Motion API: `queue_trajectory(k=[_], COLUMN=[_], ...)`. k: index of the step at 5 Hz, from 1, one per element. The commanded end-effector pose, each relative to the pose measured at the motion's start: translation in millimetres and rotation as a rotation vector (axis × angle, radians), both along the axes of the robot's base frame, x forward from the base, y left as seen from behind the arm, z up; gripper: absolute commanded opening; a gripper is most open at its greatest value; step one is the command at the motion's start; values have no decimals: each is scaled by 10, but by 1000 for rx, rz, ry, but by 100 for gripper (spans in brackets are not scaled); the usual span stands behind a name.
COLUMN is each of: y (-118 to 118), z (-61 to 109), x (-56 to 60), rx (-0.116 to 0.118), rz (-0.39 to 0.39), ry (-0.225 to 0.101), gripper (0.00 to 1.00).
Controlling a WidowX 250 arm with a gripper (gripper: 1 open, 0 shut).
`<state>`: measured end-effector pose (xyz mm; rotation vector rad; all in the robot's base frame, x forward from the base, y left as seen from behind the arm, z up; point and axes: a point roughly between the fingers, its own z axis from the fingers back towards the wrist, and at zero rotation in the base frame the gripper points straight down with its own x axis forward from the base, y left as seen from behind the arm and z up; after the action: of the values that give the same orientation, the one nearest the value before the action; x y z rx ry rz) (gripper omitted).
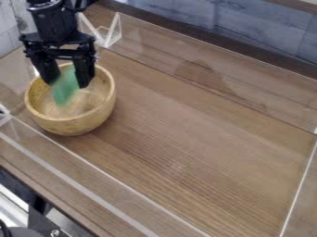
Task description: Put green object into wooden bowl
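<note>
The wooden bowl (pixel 70 105) is round, light tan and sits at the left of the table. The green object (pixel 61 90) is dropping tilted into the bowl between the open fingers, blurred as if in motion. My gripper (pixel 63 67) hangs straight above the bowl's far rim with its dark fingers (pixel 44 65) spread apart. The fingers stand on either side of the block's upper end with a gap showing, so the gripper is open and holds nothing.
Clear acrylic walls (pixel 148 199) fence the wooden table (pixel 198 120) on the front, left and right. A clear bracket (pixel 109 31) stands just behind the bowl. A dark wall runs along the back.
</note>
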<state>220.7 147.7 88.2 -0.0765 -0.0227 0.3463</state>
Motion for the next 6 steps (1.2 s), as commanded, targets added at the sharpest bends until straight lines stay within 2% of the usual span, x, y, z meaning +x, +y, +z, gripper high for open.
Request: queue_trajectory(k=[1, 2, 3, 4, 5, 6], y=[-21, -74, -136, -188, -213, -245], z=[151, 40, -73, -154, -82, 1], x=[46, -17, -26, -35, -80, -119], rx=[24, 29, 36, 39, 36, 29], rz=[29, 67, 22, -21, 4, 30], ry=[-50, -36, -23, -15, -20, -26], gripper=[100, 100, 100, 0, 100, 100])
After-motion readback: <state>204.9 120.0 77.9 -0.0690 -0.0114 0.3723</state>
